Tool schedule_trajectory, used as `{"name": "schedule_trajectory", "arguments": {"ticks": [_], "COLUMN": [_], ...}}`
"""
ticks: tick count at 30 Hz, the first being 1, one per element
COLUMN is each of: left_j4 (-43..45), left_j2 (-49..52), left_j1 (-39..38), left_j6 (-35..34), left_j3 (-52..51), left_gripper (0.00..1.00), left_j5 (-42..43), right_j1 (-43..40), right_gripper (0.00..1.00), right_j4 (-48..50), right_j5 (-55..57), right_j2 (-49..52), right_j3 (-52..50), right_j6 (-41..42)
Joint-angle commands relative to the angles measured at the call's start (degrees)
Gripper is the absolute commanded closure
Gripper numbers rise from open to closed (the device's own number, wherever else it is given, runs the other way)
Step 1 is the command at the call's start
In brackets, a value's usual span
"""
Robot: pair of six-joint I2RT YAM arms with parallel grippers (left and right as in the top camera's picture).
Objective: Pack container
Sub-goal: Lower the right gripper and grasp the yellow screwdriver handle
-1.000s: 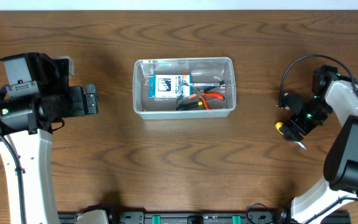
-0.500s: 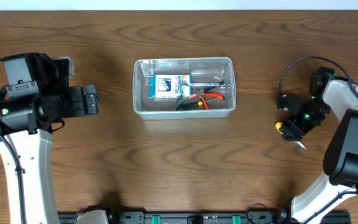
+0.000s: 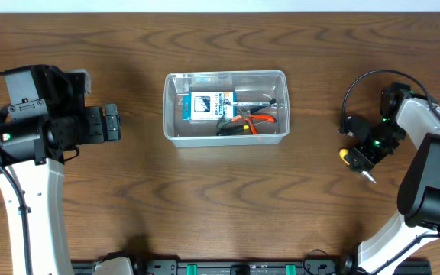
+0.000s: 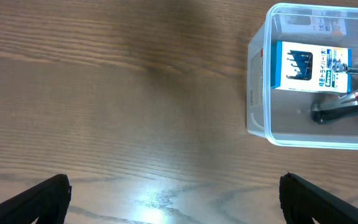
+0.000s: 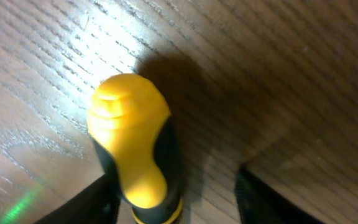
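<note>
Dark brown wood-grain table [image 3: 220, 198], clear container [image 3: 170, 107] upper centre with a blue-and-white box [image 3: 207, 106] and orange-and-black pliers [image 3: 247, 122] inside, yellow-and-black screwdriver [image 5: 132, 149] at right, white-and-black arms [image 3: 33, 191], green light on the right one.

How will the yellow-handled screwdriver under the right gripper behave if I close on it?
The screwdriver looks rigid, so it should not flex. Its rounded handle may roll on the flat table if nudged off-centre. The glossy yellow surface could slip between the right gripper's open fingers; the black section probably grips better.
</note>
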Motion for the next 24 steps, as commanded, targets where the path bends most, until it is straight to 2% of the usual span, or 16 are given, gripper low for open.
{"name": "schedule_trajectory", "arguments": {"ticks": [1, 7, 14, 19, 21, 24], "left_j4": [-0.15, -0.15, -0.15, -0.15, -0.15, -0.15], "left_j2": [0.33, 0.33, 0.33, 0.33, 0.33, 0.33], "left_j1": [-0.13, -0.13, -0.13, -0.13, -0.13, -0.13], "left_j6": [-0.11, -0.11, -0.11, -0.11, -0.11, -0.11], "left_j3": [0.00, -0.02, 0.00, -0.02, 0.00, 0.00], "left_gripper": [0.02, 0.02, 0.02, 0.02, 0.02, 0.02], "left_j5": [-0.07, -0.07, -0.07, -0.07, -0.07, -0.07], "right_j1": [-0.37, -0.35, -0.35, -0.37, -0.37, -0.37], "right_gripper": [0.49, 0.70, 0.78, 0.80, 0.92, 0.97], "right_j4": [0.42, 0.44, 0.57, 0.61, 0.61, 0.98], "right_j5": [-0.20, -0.20, -0.20, -0.20, -0.20, -0.20], "right_j2": [1.11, 1.11, 1.11, 1.11, 1.11, 1.11], "right_j3": [-0.31, -0.31, -0.31, -0.31, -0.31, -0.31], "right_j6": [0.33, 0.35, 0.35, 0.35, 0.35, 0.35]}}
